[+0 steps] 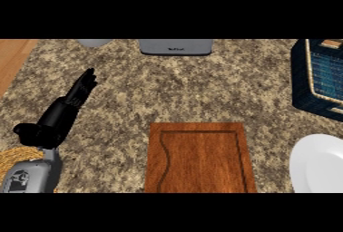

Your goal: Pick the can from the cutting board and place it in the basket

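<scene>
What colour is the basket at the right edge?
Dark blue basket with a tan rim, seen in the head view.

The worktop [201, 90] has a speckled brown-and-beige granite surface. A strip of light wood [13, 59] borders its far-left edge. Lighting is even, with soft shadows.

1. The grey appliance [175, 46] at the far edge of the counter carries a small dark mark on its front face, near the middle; it looks like a short brand word, but its letters are too small to read.
2. No other text, label, number or sign can be read anywhere in the head view.
</scene>
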Controlling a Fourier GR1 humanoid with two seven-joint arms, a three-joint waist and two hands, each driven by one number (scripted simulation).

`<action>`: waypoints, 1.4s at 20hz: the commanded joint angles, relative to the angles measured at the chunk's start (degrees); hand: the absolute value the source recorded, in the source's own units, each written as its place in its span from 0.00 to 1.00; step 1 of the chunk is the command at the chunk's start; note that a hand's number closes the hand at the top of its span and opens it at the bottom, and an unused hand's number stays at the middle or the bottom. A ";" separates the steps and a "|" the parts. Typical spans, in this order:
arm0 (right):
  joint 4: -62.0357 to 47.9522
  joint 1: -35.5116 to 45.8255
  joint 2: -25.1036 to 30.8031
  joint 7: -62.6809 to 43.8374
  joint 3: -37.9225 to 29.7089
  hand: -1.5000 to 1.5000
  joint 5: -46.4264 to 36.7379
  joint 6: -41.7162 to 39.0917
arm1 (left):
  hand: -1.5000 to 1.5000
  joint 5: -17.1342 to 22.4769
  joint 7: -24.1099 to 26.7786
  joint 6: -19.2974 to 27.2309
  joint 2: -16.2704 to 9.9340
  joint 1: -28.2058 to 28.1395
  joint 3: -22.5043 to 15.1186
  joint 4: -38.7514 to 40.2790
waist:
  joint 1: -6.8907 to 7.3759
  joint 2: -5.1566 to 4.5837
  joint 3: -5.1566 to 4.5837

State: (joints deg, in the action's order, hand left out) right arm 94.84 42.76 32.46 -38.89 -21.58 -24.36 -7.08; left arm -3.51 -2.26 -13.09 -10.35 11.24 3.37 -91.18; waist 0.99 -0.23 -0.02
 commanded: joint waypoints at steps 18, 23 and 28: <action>-51.94 5.91 11.71 38.60 -7.56 1.00 -1.47 12.43 | 0.50 -2.32 2.64 0.70 1.64 -2.93 -1.25 -1.51 | 0.24 -0.19 0.08; -62.02 11.34 13.52 45.03 -6.99 1.00 -3.90 18.18 | 0.50 -1.64 -0.12 0.48 0.78 4.10 0.39 3.50 | 0.54 -0.52 0.09; -67.06 11.39 12.20 50.32 -12.97 1.00 0.70 24.62 | 0.50 -0.71 4.07 -1.34 0.97 -1.45 -0.16 1.79 | 1.19 -0.59 0.14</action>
State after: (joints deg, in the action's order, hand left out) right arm 32.43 52.24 45.05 8.29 -31.10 -26.17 13.70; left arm -4.24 -0.88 -13.82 -9.57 11.51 3.42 -89.99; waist 1.67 -0.65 0.10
